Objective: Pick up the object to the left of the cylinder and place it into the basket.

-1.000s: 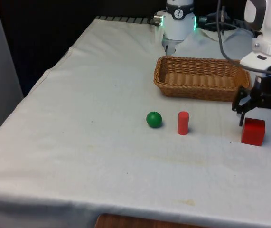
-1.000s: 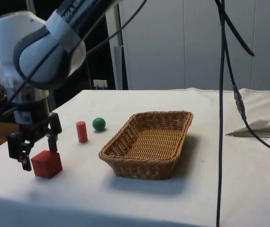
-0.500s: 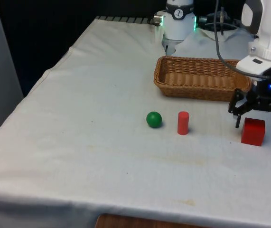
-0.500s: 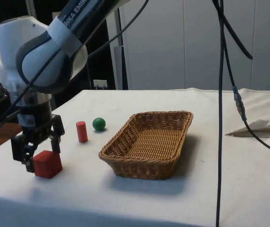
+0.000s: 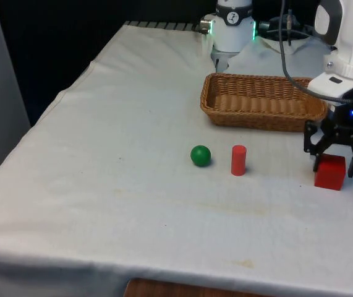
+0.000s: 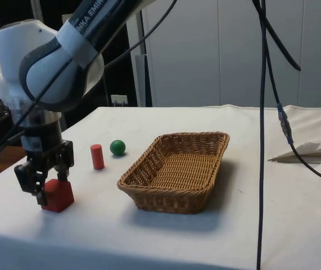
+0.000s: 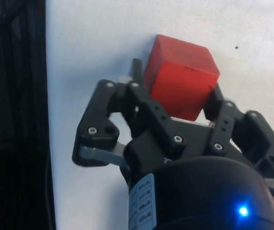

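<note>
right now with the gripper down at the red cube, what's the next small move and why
Probably to finish closing the fingers. The gripper sits low over the red cube, and its fingers are still closing at the cube, which rests on the cloth. The grip has to be firm before carrying the cube to the basket.

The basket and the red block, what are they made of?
The basket looks like woven wicker or rattan: tan strands run in ribbed rows with a braided rim, and the finish is dull. The red block looks like painted wood or maybe plastic: flat faces, even matte red, edges slightly rounded. The look alone does not settle which.
</note>
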